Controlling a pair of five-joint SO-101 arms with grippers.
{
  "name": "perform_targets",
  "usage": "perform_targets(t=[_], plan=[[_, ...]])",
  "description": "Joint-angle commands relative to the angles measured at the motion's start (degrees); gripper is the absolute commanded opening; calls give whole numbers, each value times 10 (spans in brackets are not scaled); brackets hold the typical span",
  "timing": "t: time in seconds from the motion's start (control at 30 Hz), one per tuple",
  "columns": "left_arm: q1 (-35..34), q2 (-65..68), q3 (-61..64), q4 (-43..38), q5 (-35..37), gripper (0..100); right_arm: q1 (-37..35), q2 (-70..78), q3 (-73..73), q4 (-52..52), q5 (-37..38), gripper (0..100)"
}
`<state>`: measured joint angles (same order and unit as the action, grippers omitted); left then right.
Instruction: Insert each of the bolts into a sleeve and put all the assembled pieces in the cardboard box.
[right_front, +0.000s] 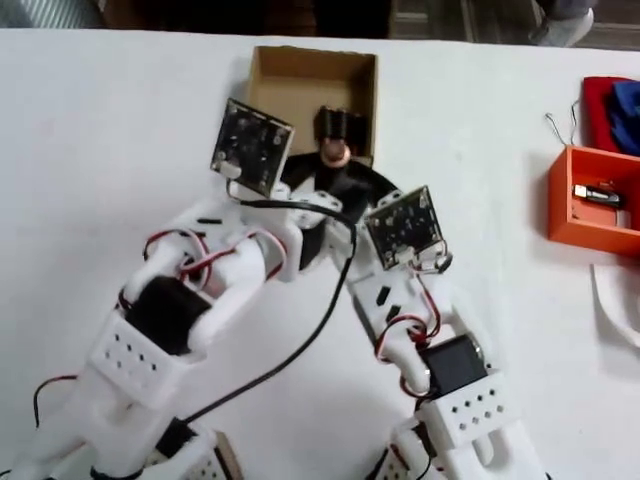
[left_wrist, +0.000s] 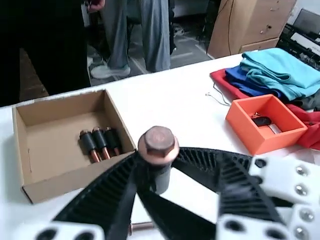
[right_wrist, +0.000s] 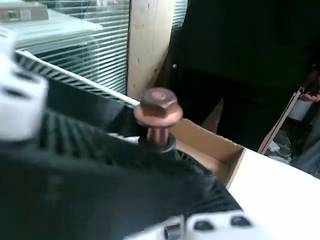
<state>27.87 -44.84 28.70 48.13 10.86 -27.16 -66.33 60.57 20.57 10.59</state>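
Insertion step: bolt apparently part-seated in sleeve, at cardboard box near edge; left gripper open; hold of right gripper cannot be told. Next, by judgement: press bolt home, then box it

Bright even overhead light, white table near blown out in high view, only faint soft shadows, daylight through blinds in right wrist view, dim room beyond cardboard box, dull sheen on bolt head
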Motion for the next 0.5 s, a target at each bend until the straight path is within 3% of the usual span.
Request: perform_targets(t=[0.0,0.3,0.47], plan=[[10,0,-6,22,4,278,0,-12,-13,-3,3,24],[-58,-1,-10,18,-24,278,0,-12,-13,-3,3,24],[-68,0,-93,20,-19,278,0,-7,1,-3,2,24]])
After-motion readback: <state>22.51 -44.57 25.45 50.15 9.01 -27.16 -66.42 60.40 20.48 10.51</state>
